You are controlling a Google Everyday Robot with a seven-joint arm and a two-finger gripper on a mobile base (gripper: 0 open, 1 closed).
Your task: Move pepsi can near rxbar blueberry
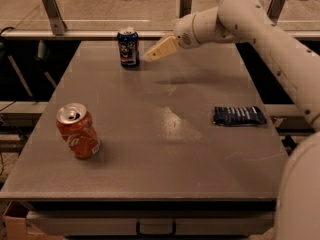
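Hovering gripper [151, 55]: just right of pepsi can [128, 47], not touching
grip state: cannot tell
pepsi can: upright, table [150, 179] far left
rxbar blueberry [240, 115]: flat near right edge, well apart from can

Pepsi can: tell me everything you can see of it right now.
The pepsi can is dark blue with a silver top and white and red markings, and looks like undented metal. It stands upright near the far edge of the table, left of centre in the picture, resting only on the tabletop. The gripper hovers just beside it on the picture's right, apparently not touching.
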